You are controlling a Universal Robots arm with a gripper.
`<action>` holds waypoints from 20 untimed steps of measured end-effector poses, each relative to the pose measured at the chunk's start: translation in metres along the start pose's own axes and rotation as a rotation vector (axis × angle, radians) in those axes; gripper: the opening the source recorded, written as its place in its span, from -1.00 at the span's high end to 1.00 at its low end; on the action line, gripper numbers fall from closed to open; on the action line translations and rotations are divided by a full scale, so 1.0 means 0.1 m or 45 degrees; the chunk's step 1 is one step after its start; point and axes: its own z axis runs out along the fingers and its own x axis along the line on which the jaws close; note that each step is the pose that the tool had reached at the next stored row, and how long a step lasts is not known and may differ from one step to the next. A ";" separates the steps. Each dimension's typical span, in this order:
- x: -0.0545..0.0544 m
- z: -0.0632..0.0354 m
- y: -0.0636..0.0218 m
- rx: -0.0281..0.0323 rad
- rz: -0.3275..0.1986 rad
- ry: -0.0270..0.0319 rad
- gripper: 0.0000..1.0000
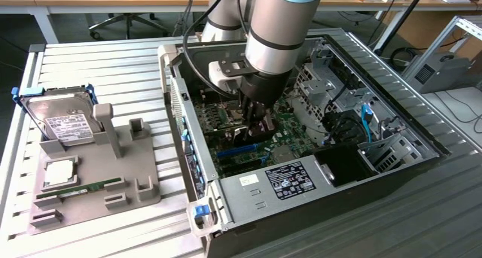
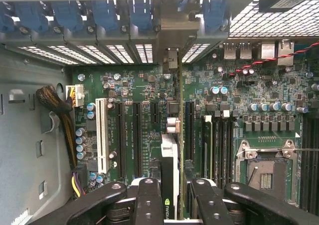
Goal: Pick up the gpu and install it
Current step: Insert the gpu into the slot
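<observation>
Jaws pinch the gpu [image 2: 170,152] by its faces, card held edge-down over the motherboard [image 2: 127,88], likely so its connector meets a slot squarely. Bracket end points toward the vented slot covers [image 2: 119,53] at the motherboard's edge; seated or not, cannot tell.

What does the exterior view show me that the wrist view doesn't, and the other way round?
Exterior view: the hard drive and memory stick on the grey fixture beside the open case. Wrist view: the white slot, the empty CPU socket and the blue clips along the rear wall. Both: the claw shut on the gpu, held on edge over the motherboard.
</observation>
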 end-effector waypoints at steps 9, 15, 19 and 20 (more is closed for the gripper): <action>0.00 0.029 0.000 0.0001 0.000 -0.0001 0.44; 0.00 0.062 0.000 0.0000 0.000 0.0001 0.44; 0.00 0.076 -0.001 0.0000 0.000 -0.0001 0.44; 0.00 0.079 -0.001 0.0000 0.000 0.0000 0.44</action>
